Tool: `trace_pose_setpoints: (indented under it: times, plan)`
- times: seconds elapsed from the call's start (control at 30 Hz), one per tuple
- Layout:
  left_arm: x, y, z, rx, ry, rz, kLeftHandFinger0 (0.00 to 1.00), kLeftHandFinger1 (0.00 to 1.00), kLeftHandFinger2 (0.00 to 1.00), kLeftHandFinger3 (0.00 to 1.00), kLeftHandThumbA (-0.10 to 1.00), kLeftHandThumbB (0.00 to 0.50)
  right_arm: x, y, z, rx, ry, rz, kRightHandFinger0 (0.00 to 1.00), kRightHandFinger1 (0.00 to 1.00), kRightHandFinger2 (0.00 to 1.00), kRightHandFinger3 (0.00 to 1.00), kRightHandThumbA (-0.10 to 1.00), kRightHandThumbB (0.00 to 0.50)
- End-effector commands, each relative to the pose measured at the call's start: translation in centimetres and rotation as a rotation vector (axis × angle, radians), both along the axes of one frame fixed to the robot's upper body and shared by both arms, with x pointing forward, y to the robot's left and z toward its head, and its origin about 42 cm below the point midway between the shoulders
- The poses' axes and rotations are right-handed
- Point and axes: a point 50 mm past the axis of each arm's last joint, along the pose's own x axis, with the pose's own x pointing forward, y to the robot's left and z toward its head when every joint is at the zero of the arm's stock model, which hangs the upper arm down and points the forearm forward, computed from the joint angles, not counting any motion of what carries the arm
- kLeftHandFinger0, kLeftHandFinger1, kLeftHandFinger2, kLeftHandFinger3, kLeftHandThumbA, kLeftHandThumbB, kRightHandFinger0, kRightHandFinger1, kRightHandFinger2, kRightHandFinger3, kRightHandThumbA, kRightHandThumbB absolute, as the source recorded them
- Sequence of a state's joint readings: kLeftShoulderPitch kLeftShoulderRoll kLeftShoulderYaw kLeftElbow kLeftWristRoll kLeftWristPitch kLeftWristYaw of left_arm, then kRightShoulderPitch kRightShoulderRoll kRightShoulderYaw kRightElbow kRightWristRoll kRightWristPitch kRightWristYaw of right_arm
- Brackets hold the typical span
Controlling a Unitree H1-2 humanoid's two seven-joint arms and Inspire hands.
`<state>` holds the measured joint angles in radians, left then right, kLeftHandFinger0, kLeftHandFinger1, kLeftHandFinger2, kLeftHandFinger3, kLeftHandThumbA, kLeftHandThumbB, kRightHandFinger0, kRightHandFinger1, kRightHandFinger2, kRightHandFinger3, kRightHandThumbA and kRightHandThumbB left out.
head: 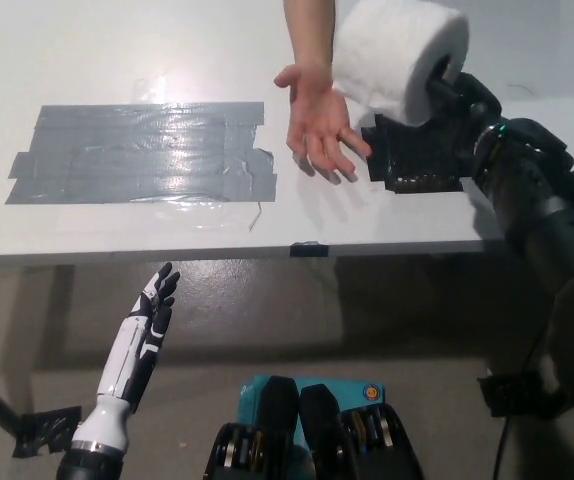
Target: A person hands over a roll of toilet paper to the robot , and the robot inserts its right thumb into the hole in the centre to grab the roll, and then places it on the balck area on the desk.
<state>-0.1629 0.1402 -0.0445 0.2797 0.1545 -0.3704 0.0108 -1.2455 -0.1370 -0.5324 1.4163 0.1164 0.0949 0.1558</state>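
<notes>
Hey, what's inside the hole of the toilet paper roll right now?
Part of the black right hand goes into the centre of the toilet paper roll from its right end. How deep it reaches is covered by the roll. The person's open hand is below, apart.
</notes>
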Motion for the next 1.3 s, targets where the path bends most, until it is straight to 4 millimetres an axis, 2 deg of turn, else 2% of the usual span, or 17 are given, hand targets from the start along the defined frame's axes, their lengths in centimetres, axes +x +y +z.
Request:
trace_pose_setpoints:
  times: [0.0,0.03,0.1,0.2,0.23,0.37,0.43,0.67,0.83,0.93,0.97,1.0,1.03,1.07,1.13,1.17,1.27]
  plan:
    - [0.8,0.2,1.8,0.019,-0.075,-0.010,1.00,1.00,1.00,1.00,1.00,0.172,1.7,-1.0,8.2,0.210,-0.157,0.064,0.00,0.14,0.69,0.51,-0.10,0.108]
    - [0.7,0.3,1.8,0.020,-0.074,-0.009,1.00,1.00,1.00,1.00,1.00,0.171,1.7,-1.2,8.4,0.195,-0.163,0.069,0.00,0.17,0.71,0.45,-0.10,0.107]
    - [0.7,0.3,1.8,0.024,-0.079,-0.009,1.00,1.00,1.00,1.00,1.00,0.162,1.7,-2.1,9.0,0.142,-0.183,0.091,0.00,0.20,0.73,0.46,-0.10,0.100]
    - [0.8,0.4,1.7,0.024,-0.085,-0.012,1.00,1.00,1.00,1.00,1.00,0.161,1.7,-3.3,9.4,0.131,-0.183,0.086,0.00,0.32,0.76,0.86,-0.10,0.125]
    - [0.7,0.4,1.6,0.025,-0.079,-0.012,1.00,1.00,1.00,1.00,1.00,0.164,1.7,-3.8,9.5,0.104,-0.177,0.084,0.00,0.37,0.81,1.00,-0.10,0.122]
    - [0.6,0.3,1.4,0.022,-0.069,-0.011,1.00,1.00,1.00,1.00,1.00,0.176,1.6,-5.3,9.8,0.025,-0.164,0.078,0.00,0.42,0.87,1.00,-0.10,0.099]
    - [0.5,0.4,1.4,0.022,-0.069,-0.010,1.00,1.00,1.00,1.00,1.00,0.178,1.5,-6.3,9.6,-0.051,-0.168,0.084,0.00,0.53,1.00,1.00,-0.10,0.091]
    - [0.6,0.5,1.4,0.021,-0.073,-0.009,1.00,1.00,1.00,1.00,1.00,0.175,1.2,-9.1,8.8,-0.257,-0.161,0.061,0.06,0.64,1.00,1.00,-0.10,0.107]
    - [0.5,0.8,1.4,0.018,-0.073,-0.001,1.00,1.00,1.00,1.00,1.00,0.166,1.0,-10.0,7.9,-0.480,-0.137,0.069,0.03,0.61,1.00,1.00,-0.10,0.147]
    - [0.6,0.7,1.3,0.017,-0.075,-0.003,1.00,1.00,1.00,1.00,1.00,0.158,1.0,-10.2,7.9,-0.621,-0.144,0.082,0.10,0.62,1.00,1.00,-0.10,0.169]
    - [0.6,0.6,1.2,0.018,-0.069,-0.004,1.00,1.00,1.00,1.00,0.99,0.148,1.0,-10.1,7.7,-0.748,-0.145,0.099,0.14,0.59,1.00,1.00,-0.10,0.182]
    - [0.6,0.5,1.2,0.017,-0.067,-0.004,1.00,1.00,1.00,1.00,0.98,0.150,0.9,-10.0,7.6,-0.784,-0.146,0.107,0.13,0.59,1.00,1.00,-0.10,0.184]
    - [0.5,0.3,1.1,0.013,-0.062,-0.005,1.00,1.00,1.00,1.00,0.97,0.144,0.9,-9.8,7.4,-0.878,-0.173,0.145,0.17,0.64,0.99,0.87,-0.10,0.204]
    - [0.5,0.3,1.1,0.012,-0.061,-0.004,1.00,1.00,1.00,1.00,0.96,0.135,0.8,-9.6,7.1,-0.935,-0.190,0.174,0.18,0.62,0.93,0.81,-0.10,0.217]
    - [0.5,0.3,1.1,0.014,-0.061,-0.002,1.00,1.00,1.00,1.00,0.96,0.134,0.8,-9.4,7.0,-0.960,-0.191,0.188,0.21,0.59,0.87,0.78,-0.10,0.223]
    - [0.5,0.4,1.2,0.013,-0.065,-0.002,1.00,1.00,1.00,1.00,0.96,0.140,0.9,-9.2,7.0,-1.007,-0.191,0.205,0.15,0.53,0.84,0.77,-0.10,0.222]
    - [0.8,0.5,1.4,0.014,-0.072,-0.003,1.00,1.00,1.00,1.00,0.99,0.151,1.0,-9.0,7.1,-0.987,-0.161,0.226,0.14,0.52,0.84,0.79,-0.10,0.214]
